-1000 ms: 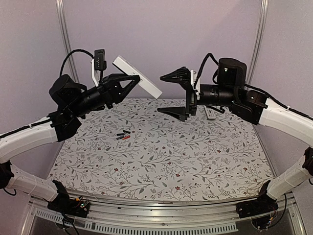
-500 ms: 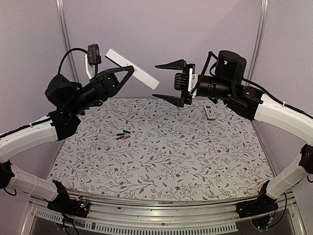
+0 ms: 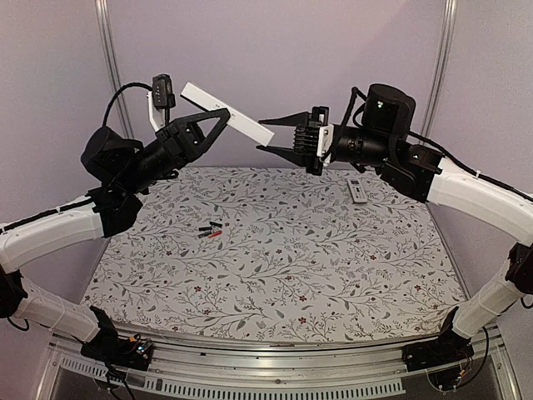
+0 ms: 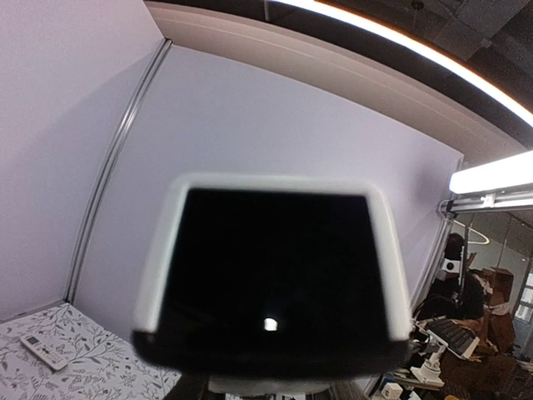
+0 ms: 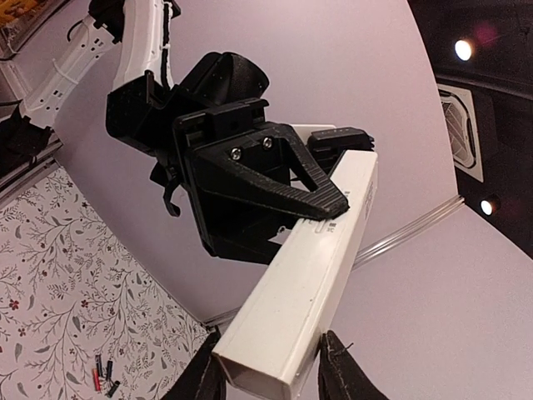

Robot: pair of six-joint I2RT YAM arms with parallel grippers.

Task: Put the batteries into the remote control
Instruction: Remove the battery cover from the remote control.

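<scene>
My left gripper (image 3: 216,125) is raised over the back of the table and shut on a long white box (image 3: 243,125) that tilts down to the right. My right gripper (image 3: 265,136) meets it from the right. Its fingers (image 5: 333,371) are closing on both sides of the box's open end (image 5: 275,350). In the left wrist view a blurred dark shape with white edges (image 4: 271,275) hides the left fingers. The batteries (image 3: 210,231), small black and red cylinders, lie together on the patterned cloth left of centre, also low in the right wrist view (image 5: 104,379). A small white remote control (image 3: 356,192) lies at the back right.
The floral tablecloth (image 3: 283,275) covers the table. Plain lilac walls with metal posts (image 3: 107,50) close the back. Both arms' white links reach in from the near corners. The remote control (image 4: 42,352) shows at the lower left of the left wrist view.
My right gripper has swung up and left to the box's free end, and its jaws have narrowed from wide open onto it. The left gripper has lifted the box slightly.
</scene>
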